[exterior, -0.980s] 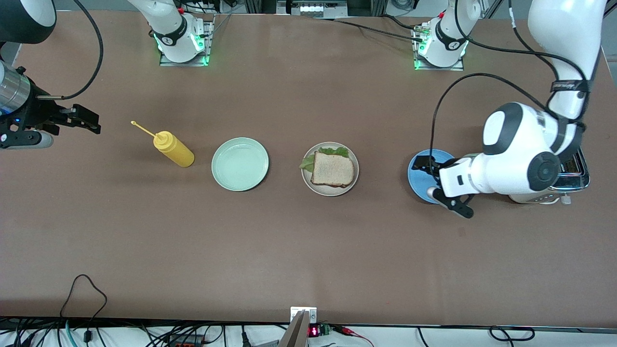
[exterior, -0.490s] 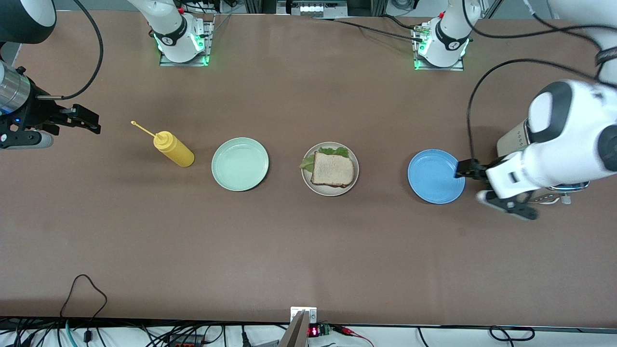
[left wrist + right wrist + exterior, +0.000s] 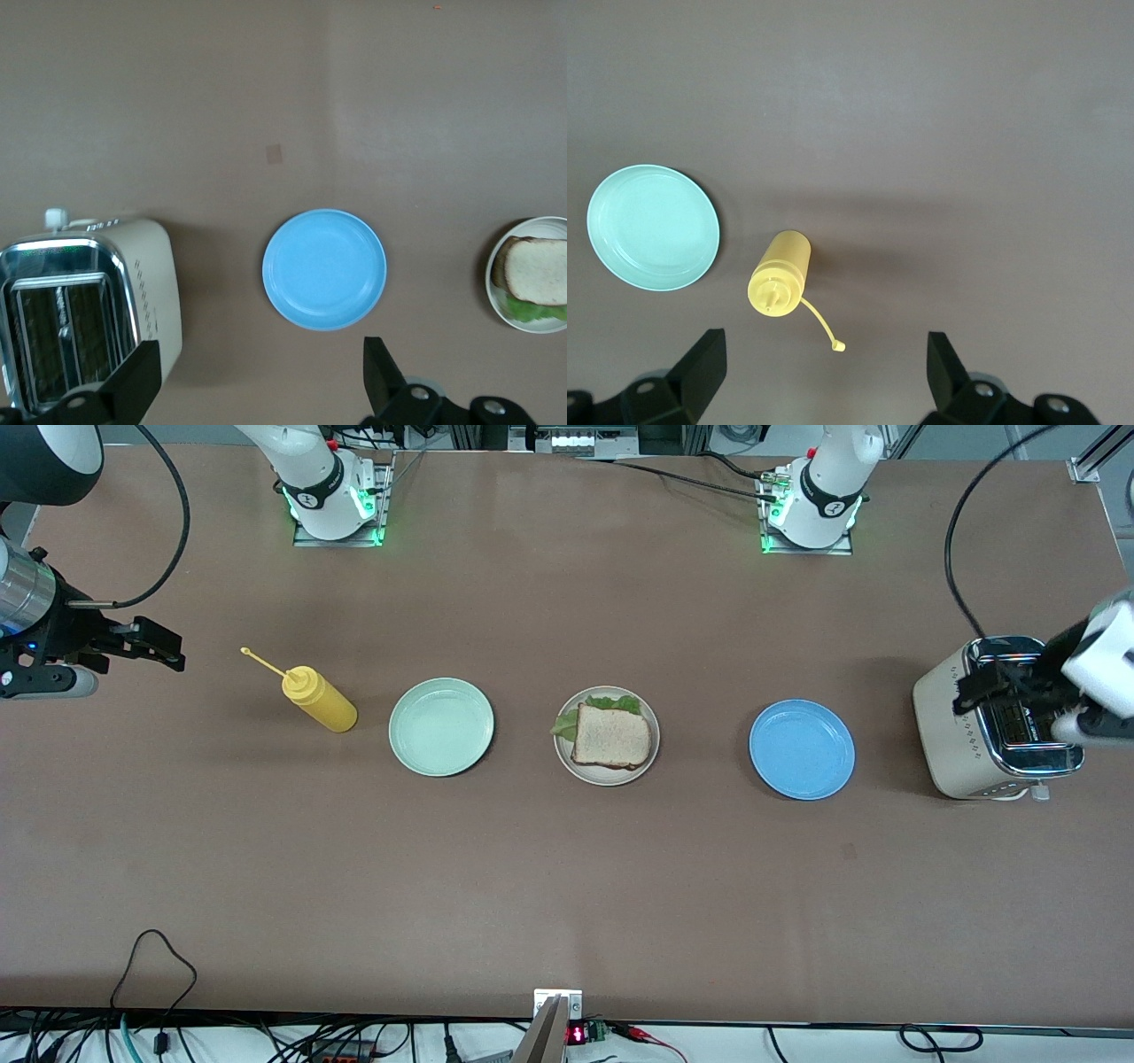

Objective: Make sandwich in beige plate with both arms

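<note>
The sandwich (image 3: 609, 736) lies on the beige plate (image 3: 605, 778) at mid-table: a pale, untoasted slice on top, with green lettuce (image 3: 613, 702) showing at its edge. The left wrist view shows the same sandwich (image 3: 540, 270) on that plate (image 3: 493, 292). My left gripper (image 3: 1010, 713) hangs open over the toaster (image 3: 952, 735) at the left arm's end, with nothing between its fingers (image 3: 137, 381). My right gripper (image 3: 164, 646) waits open and empty over the right arm's end, and in the right wrist view its fingers (image 3: 700, 367) frame the yellow squeeze bottle.
A blue plate (image 3: 802, 748) sits empty between the sandwich and the toaster. A mint green plate (image 3: 441, 726) and an upright yellow squeeze bottle (image 3: 319, 698) with its cap hanging loose stand toward the right arm's end. Cables run along the table edge nearest the camera.
The left arm has swung away from over the blue plate toward its own end of the table and now hangs over the toaster. The right arm has not moved.
</note>
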### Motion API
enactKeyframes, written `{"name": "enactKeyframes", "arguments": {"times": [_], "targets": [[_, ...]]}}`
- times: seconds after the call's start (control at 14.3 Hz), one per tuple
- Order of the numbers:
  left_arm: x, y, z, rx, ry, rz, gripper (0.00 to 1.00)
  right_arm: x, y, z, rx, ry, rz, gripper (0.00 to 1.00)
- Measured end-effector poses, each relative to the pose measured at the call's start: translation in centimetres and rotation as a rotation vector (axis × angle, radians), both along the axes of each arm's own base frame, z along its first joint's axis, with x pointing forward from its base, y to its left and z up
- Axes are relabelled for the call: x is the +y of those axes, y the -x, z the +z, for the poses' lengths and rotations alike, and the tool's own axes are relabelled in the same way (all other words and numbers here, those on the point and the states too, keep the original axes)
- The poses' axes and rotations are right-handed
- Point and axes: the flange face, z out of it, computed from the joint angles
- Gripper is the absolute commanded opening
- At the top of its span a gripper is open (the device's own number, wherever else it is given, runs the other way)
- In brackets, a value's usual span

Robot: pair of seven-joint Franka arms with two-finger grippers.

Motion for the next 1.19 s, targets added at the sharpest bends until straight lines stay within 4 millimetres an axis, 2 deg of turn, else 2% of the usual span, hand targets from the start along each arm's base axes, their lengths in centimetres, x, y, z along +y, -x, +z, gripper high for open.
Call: {"name": "enactKeyframes", "arguments": {"times": [0.21, 0.49, 0.7, 0.98, 1.19], "targets": [[-0.3, 1.6, 1.8, 0.014, 0.0, 0.003, 1.0, 0.0, 0.0, 0.0, 0.0, 0.0, 0.0, 1.0], [0.6, 1.9, 1.0, 0.039, 0.001, 0.018, 1.0, 0.0, 0.0, 0.0, 0.0, 0.0, 0.0, 1.0], [0.4, 2.2, 0.7, 0.05, 0.001, 0.015, 1.0, 0.0, 0.0, 0.0, 0.0, 0.0, 0.0, 1.0], [-1.2, 4.6, 0.9, 0.056, -0.001, 0.001, 1.0, 0.0, 0.0, 0.0, 0.0, 0.0, 0.001, 1.0], [-1.1, 6.4, 1.6, 0.06, -0.003, 0.006, 1.0, 0.0, 0.0, 0.0, 0.0, 0.0, 0.001, 1.0]]}}
